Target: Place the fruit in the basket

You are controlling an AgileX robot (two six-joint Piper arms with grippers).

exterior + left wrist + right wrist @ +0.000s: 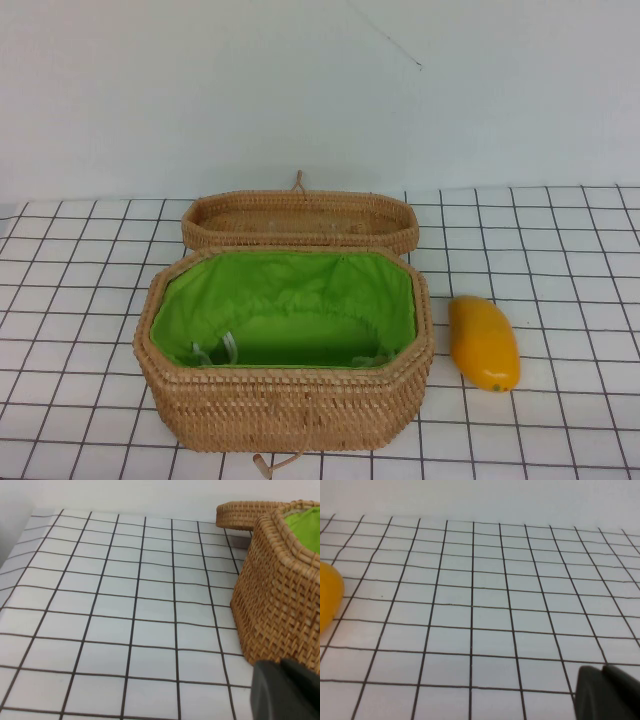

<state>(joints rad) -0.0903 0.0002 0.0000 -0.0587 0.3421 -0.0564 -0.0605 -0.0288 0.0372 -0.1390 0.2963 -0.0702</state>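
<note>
Mango-shaped fruit (483, 342), glossy yellow-orange, lies on the gridded desk (560, 250) at lower right of the high view, just beside the basket (285, 400) and not yet inside it. Largest in frame is that open wicker basket, centre, its green lining (285, 300) exposed; its shallow lid (300, 222) sits just behind, toward upper centre. The fruit looks smooth and probably slippery, firm and light; a grip across its narrow middle seems safest. The basket's raised rim must be cleared on the way in, while open desk lies right of the fruit for an approach. Neither arm shows in the high view. Only a dark corner of the left hand (285, 690) and right hand (607, 692) appears in each wrist view; both are closed.
</note>
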